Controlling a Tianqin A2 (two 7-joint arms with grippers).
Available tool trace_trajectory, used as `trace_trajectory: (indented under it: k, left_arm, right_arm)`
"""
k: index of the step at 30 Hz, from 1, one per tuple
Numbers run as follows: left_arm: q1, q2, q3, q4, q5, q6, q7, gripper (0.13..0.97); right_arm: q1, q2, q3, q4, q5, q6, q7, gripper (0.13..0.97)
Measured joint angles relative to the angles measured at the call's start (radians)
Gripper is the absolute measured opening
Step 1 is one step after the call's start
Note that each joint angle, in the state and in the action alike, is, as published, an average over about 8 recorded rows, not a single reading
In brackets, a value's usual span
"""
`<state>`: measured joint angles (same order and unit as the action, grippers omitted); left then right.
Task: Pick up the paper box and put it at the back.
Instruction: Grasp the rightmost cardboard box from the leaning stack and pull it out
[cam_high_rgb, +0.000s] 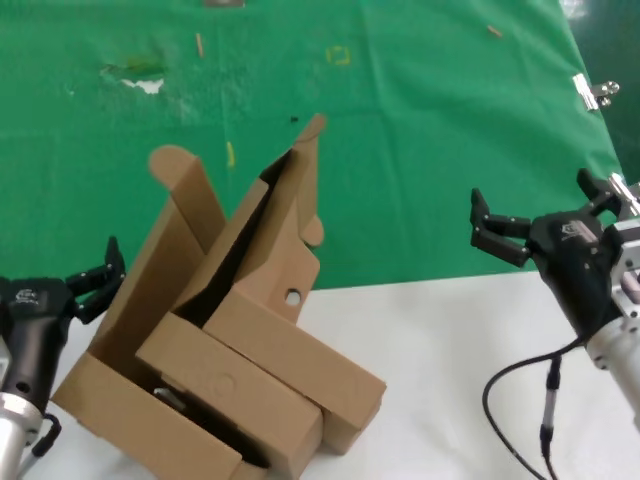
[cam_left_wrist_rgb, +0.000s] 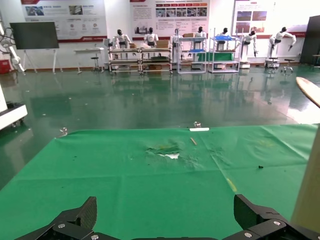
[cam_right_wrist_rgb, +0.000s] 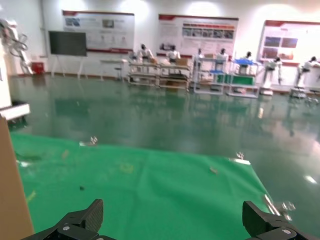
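The paper box (cam_high_rgb: 300, 352) is a brown cardboard mailer on the white tabletop at the front left. Its lid stands up and a small round hole (cam_high_rgb: 292, 297) shows in a tab. It leans tilted against the similar box with a circle outline (cam_high_rgb: 226, 383). The green sheet (cam_high_rgb: 420, 120) with a yellow square mark (cam_high_rgb: 339, 55) covers the back. My left gripper (cam_high_rgb: 95, 280) is open and empty just left of the boxes. My right gripper (cam_high_rgb: 545, 212) is open and empty at the right, over the sheet's front edge. A cardboard edge (cam_left_wrist_rgb: 307, 190) shows in the left wrist view.
The white tabletop (cam_high_rgb: 450, 340) lies in front of the sheet. A metal clip (cam_high_rgb: 595, 92) holds the sheet's right edge. A black cable (cam_high_rgb: 540, 400) hangs by my right arm. The sheet has pale scuffs (cam_high_rgb: 140, 80) at the back left.
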<state>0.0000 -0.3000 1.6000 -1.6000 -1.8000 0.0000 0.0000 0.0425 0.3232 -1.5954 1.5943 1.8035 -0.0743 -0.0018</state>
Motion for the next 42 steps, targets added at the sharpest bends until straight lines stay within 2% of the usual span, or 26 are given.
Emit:
trace_trajectory:
  k: [3,6,10,14,17,22,28,29,37,40,42]
  left_arm:
    - [0.000,0.000,0.000,0.000,0.000,0.000,0.000,0.962]
    - [0.000,0.000,0.000,0.000,0.000,0.000,0.000,0.952]
    - [0.000,0.000,0.000,0.000,0.000,0.000,0.000,0.940]
    - [0.000,0.000,0.000,0.000,0.000,0.000,0.000,0.905]
    - [0.000,0.000,0.000,0.000,0.000,0.000,0.000,0.871]
    - [0.000,0.000,0.000,0.000,0.000,0.000,0.000,0.808]
    - [0.000,0.000,0.000,0.000,0.000,0.000,0.000,0.690]
    - [0.000,0.000,0.000,0.000,0.000,0.000,0.000,0.690]
    - [0.000,0.000,0.000,0.000,0.000,0.000,0.000,0.474]
    - [0.000,0.000,0.000,0.000,0.000,0.000,0.000,0.474]
    - [0.000,0.000,0.000,0.000,0.000,0.000,0.000,0.430]
  right_arm:
    - [-0.001,0.015,0.040,0.023,0.037,-0.074,-0.030,0.966]
    - [-0.008,0.048,0.095,0.038,0.112,-0.187,-0.108,0.966]
    - [-0.025,0.146,0.146,0.025,0.252,-0.370,-0.269,0.966]
    - [-0.042,0.262,0.142,-0.024,0.342,-0.560,-0.452,0.966]
    - [-0.041,0.323,0.106,-0.071,0.337,-0.695,-0.583,0.966]
    - [-0.002,0.357,0.012,-0.150,0.249,-0.843,-0.729,0.966]
    - [0.057,0.342,-0.082,-0.224,0.177,-0.919,-0.773,0.965]
    - [0.064,0.339,-0.094,-0.233,0.171,-0.930,-0.773,0.965]
    - [0.090,0.324,-0.151,-0.270,0.155,-1.001,-0.752,0.948]
    - [0.093,0.320,-0.160,-0.273,0.152,-1.012,-0.746,0.930]
    - [0.094,0.317,-0.165,-0.275,0.150,-1.017,-0.742,0.918]
